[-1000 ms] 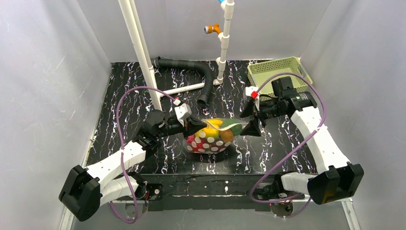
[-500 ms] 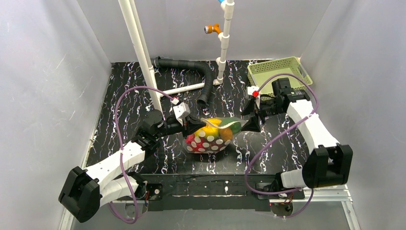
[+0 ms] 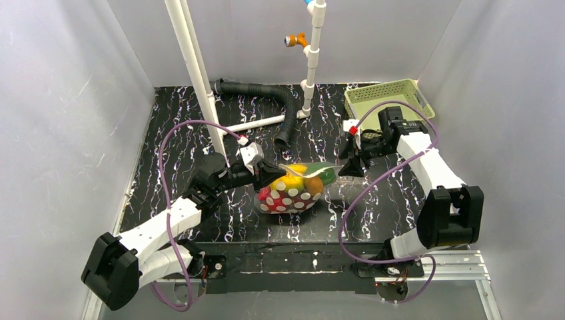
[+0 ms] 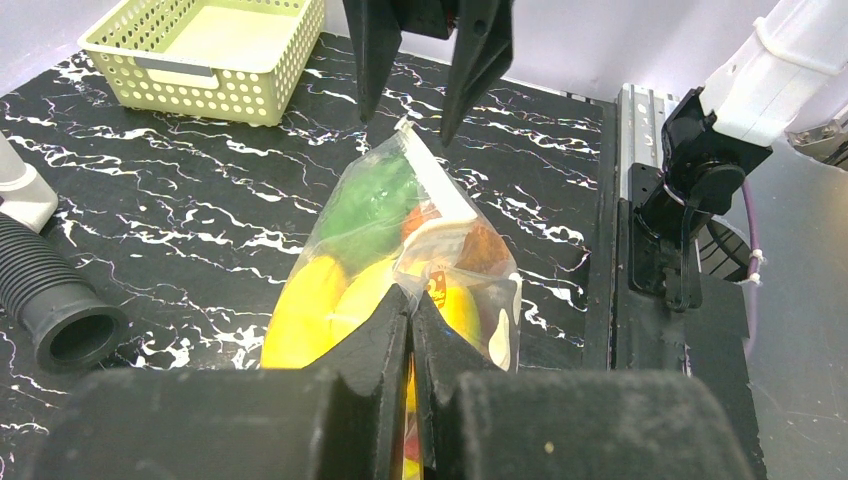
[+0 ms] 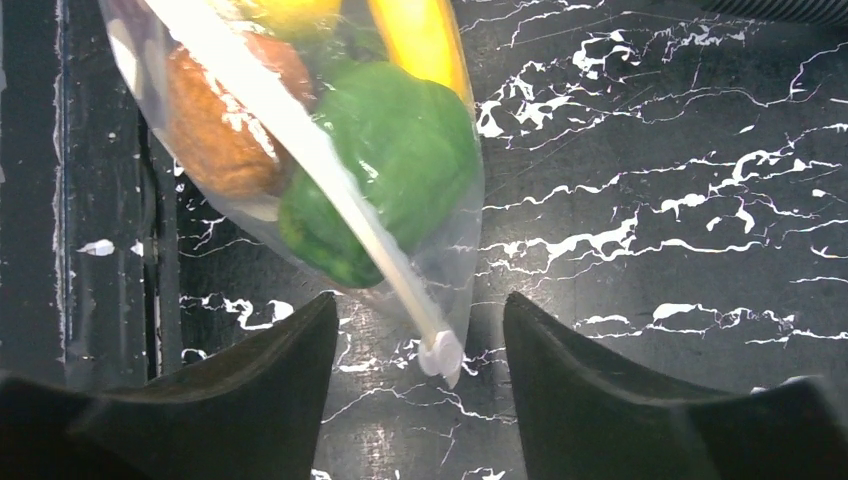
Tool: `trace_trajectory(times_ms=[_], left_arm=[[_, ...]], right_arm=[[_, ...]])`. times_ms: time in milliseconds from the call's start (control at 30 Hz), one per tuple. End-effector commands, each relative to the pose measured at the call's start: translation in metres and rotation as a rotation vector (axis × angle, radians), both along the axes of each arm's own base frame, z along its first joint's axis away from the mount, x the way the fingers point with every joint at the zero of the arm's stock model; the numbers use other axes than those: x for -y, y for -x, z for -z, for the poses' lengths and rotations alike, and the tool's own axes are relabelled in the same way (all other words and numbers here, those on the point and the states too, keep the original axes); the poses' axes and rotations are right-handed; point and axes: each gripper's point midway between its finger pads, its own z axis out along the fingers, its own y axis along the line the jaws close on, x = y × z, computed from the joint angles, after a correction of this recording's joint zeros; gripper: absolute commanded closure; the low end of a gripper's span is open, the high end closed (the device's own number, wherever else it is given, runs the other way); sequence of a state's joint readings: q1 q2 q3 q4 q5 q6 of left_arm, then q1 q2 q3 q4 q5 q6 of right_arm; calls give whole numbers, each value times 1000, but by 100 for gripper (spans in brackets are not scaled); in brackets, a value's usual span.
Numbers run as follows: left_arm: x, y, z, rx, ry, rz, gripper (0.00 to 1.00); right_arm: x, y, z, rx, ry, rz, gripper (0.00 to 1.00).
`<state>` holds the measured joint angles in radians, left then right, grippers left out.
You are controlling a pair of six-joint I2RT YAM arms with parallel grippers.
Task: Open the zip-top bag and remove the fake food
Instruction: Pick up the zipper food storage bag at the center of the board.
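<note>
Right end effector (image 5: 420,305) nearer zip-top bag (image 3: 293,190)

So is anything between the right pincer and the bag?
Nothing: the right wrist view shows the zip-top bag with its corner inside the open right pincer.

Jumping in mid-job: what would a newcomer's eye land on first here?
The zip-top bag in the middle of the table, bulging with bright yellow, green and red fake food. The left hand is shut on one end, while the open right hand straddles the zipper's white slider at the other.
</note>
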<state>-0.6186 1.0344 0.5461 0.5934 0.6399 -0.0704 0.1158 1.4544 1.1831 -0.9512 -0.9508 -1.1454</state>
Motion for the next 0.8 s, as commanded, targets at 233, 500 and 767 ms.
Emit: trace_trajectory(times_ms=[233, 500, 767], left_arm=[[-4, 2, -9, 29, 21, -4, 100], [-8, -1, -10, 12, 21, -42, 100], [-20, -2, -24, -44, 13, -114, 38]], right_arm=[[-17, -11, 0, 58, 23, -67, 77], [-15, -1, -24, 54, 9, -28, 99], [-7, 7, -81, 72, 37, 63, 99]])
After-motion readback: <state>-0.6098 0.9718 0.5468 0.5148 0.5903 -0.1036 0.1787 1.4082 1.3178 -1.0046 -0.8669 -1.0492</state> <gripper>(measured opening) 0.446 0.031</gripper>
